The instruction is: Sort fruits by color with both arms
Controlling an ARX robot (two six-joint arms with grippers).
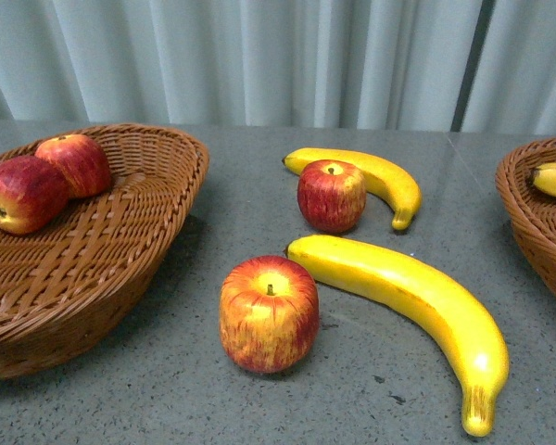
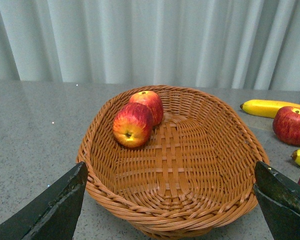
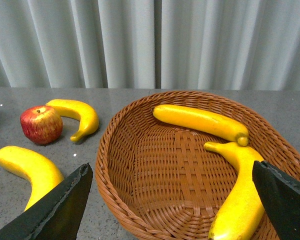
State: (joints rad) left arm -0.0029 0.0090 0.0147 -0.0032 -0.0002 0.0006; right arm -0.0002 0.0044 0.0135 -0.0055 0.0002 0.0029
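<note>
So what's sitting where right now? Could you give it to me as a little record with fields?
left basket: two red apples inside
right basket: two bananas inside
loose on table: near apple, far apple, near banana, far banana
left claw: open, empty, facing left basket
right claw: open, empty, facing right basket
left to sort: four fruits

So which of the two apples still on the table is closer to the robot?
The apple with the yellow-flushed top, beside the long banana. The other loose apple is darker red and sits farther back, in front of the smaller banana.
</note>
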